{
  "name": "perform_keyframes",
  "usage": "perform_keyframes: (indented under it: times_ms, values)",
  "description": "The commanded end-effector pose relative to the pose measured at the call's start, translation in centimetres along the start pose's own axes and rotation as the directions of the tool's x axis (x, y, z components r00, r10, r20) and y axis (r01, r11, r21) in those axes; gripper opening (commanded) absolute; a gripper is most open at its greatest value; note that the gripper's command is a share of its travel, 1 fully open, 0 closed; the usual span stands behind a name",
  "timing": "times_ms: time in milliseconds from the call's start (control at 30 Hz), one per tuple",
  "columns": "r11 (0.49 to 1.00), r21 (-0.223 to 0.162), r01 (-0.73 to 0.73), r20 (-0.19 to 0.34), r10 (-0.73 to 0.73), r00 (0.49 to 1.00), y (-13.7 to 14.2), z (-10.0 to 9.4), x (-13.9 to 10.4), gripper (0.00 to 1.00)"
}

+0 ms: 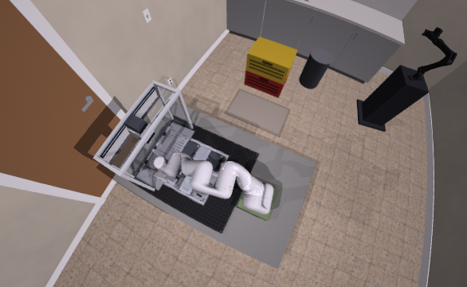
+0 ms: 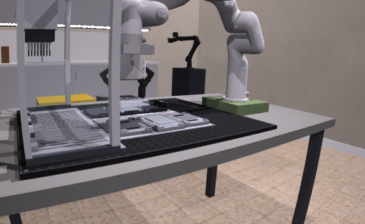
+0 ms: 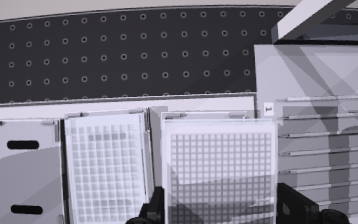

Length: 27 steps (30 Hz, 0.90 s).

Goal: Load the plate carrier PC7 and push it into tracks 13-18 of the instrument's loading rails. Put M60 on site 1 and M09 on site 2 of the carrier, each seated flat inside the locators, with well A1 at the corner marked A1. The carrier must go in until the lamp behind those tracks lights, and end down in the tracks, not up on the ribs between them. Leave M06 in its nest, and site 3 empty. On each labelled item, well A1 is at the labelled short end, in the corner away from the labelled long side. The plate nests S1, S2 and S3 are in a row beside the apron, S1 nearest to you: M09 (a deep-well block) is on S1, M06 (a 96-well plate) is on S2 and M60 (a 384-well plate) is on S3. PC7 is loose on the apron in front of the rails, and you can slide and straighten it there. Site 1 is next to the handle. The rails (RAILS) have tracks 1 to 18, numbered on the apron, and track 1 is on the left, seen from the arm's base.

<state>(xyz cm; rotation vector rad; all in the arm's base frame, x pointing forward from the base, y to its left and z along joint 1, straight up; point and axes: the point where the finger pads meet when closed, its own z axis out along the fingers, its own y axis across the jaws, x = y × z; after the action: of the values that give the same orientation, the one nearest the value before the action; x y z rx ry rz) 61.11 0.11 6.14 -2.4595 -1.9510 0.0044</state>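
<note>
My gripper (image 3: 219,204) (image 2: 126,90) is shut on M60 (image 3: 220,165) (image 2: 133,104), the fine-gridded 384-well plate. It holds the plate level by its long sides, a little above the bare nest S3 (image 2: 129,125). M06 (image 3: 105,165) (image 2: 162,121), the 96-well plate, sits in the middle nest beside it. The nest S1 (image 3: 25,170) (image 2: 189,118) at the other end of the row is bare, showing two dark slots. A dark flat carrier (image 2: 96,111) lies on the apron behind the frame post. I cannot make out M09 in any view.
The ribbed loading rails (image 3: 330,145) (image 2: 64,127) lie beside the nests, inside the instrument's white frame (image 2: 114,78) (image 1: 138,119). A pipetting head (image 2: 40,38) hangs from the frame. The arm's green base (image 2: 235,104) stands at the table's end.
</note>
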Motion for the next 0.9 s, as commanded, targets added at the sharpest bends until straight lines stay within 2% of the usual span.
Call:
perform_keyframes:
  times_ms: [0, 867]
  values:
    - [1.000, -0.003, 0.000, -0.004, 0.000, 1.000, 0.1, -0.7, 0.0, 0.00]
    - [1.000, -0.003, 0.000, -0.004, 0.000, 1.000, 0.1, -4.6, 0.0, 0.00]
